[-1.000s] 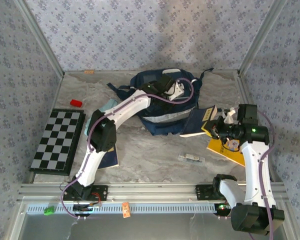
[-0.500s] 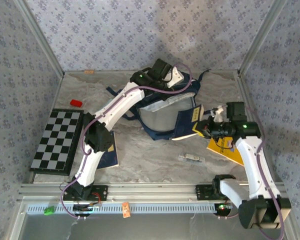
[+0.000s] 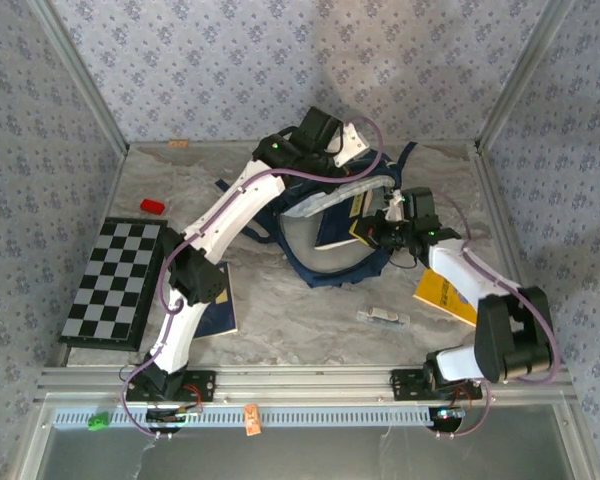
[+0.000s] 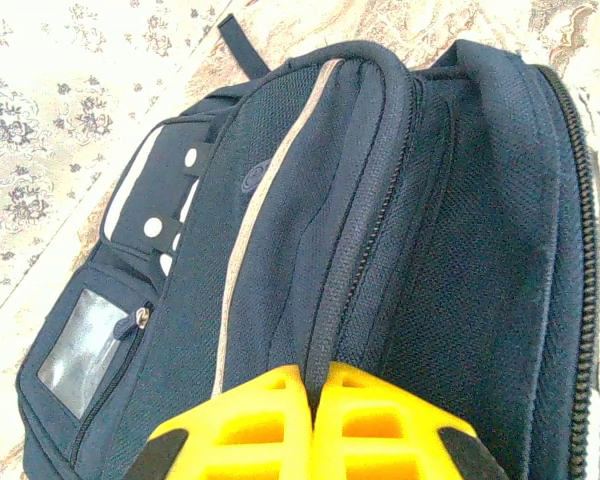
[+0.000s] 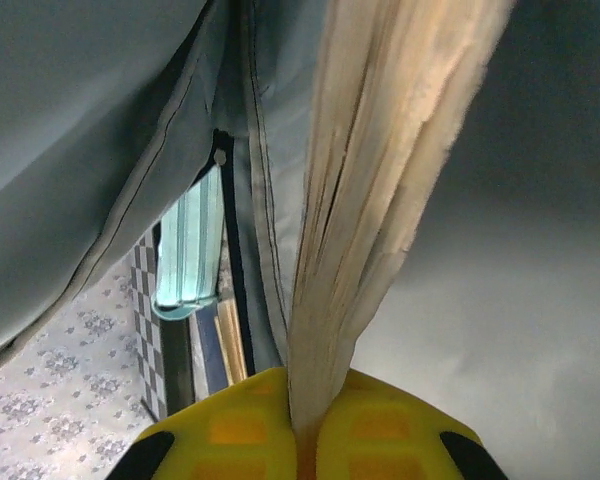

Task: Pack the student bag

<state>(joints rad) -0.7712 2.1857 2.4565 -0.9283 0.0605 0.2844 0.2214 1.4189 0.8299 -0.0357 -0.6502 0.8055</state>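
From above the bag (image 3: 325, 272) lies open at the table's (image 3: 310, 330) far middle, while the wrist views show the left gripper (image 4: 310, 385) pinching its fabric fold, fingers together, and the right gripper (image 5: 302, 400) clamped on a book (image 5: 380, 150) inside it.

Robot test cell, lab setting: marble-pattern worktop (image 3: 310, 310) boxed by floral-papered panels (image 3: 230, 70) on aluminium posts (image 3: 80, 75). Left arm (image 3: 230, 210) and right arm (image 3: 480, 280) are bolted to the near aluminium rail (image 3: 310, 378).
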